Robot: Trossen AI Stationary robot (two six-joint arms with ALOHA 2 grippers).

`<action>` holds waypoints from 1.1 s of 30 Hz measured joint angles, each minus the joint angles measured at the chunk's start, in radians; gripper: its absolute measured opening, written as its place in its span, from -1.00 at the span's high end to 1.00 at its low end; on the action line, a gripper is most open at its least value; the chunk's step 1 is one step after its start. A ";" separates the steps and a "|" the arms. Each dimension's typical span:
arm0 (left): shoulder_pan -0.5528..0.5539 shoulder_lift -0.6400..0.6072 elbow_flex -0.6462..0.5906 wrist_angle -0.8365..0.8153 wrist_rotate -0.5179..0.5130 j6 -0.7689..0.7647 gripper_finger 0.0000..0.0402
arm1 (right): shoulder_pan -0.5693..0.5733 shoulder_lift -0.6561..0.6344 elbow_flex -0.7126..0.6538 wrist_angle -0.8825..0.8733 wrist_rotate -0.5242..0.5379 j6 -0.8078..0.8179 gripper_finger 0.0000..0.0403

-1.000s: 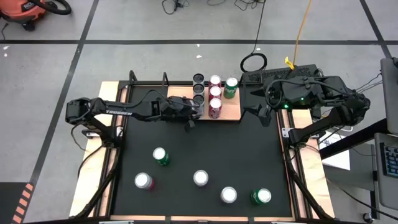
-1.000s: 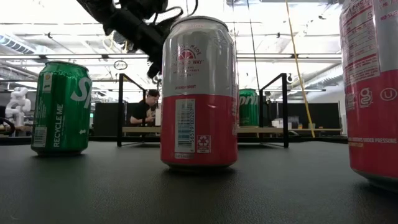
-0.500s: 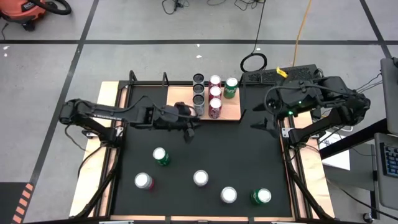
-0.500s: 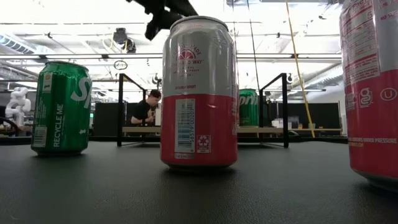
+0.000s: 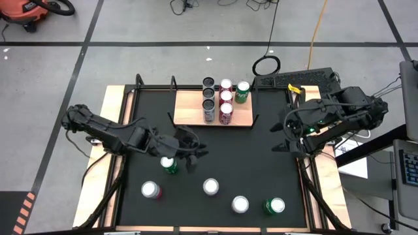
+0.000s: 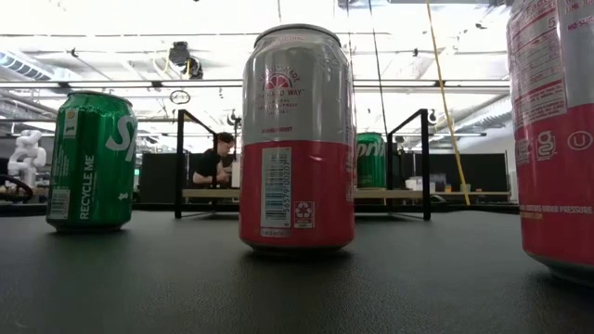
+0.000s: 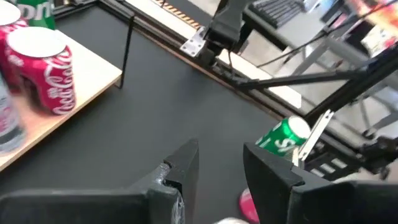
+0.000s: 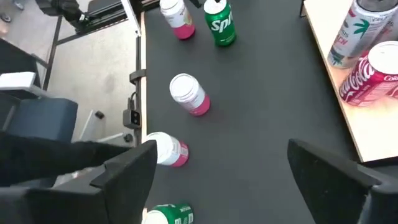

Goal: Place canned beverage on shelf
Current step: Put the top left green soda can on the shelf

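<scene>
1. High view:
   - Left gripper over the black mat, just beside a green can; fingers slightly apart, empty, touching nothing visible.
   - Right gripper at the mat's right edge, fingers spread wide, empty.
   - Shelf: flat light-brown wooden board at the far edge of the mat, black brackets at its ends. Seven cans on it in rows: two dark, one silver, three red, one green.
   - Five loose cans on the near half of the mat, all upright cylinders with shiny metal tops.

2. Low view:
   - No gripper in frame.
   - Pink-and-silver can upright at centre on matte black surface; green Sprite can to its left, well apart; part of another pink can at right edge.
   - Shelf far behind, thin wooden line between two black uprights, green can visible on it.
   - Person seated in the room beyond.

3. Left wrist view:
   - Own dark fingers narrowly apart, nothing between them.
   - Red Coca-Cola can on the wooden board; green can ahead on the mat.

4. Right wrist view:
   - Own fingers wide apart, empty.
   - Board corner with a red Coca-Cola can and a pale can; pink and green cans scattered on the mat.
</scene>
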 joint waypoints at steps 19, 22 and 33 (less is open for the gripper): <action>0.034 -0.008 0.046 -0.534 0.467 -0.024 0.37 | 0.027 0.016 0.000 0.015 0.341 0.065 -0.68; 0.052 -0.023 0.046 -0.624 0.468 0.065 0.37 | 0.027 0.036 0.000 0.024 0.370 0.091 -0.68; 0.077 -0.181 0.046 -0.756 0.396 0.281 0.37 | 0.027 0.149 0.000 0.031 0.399 0.082 -0.68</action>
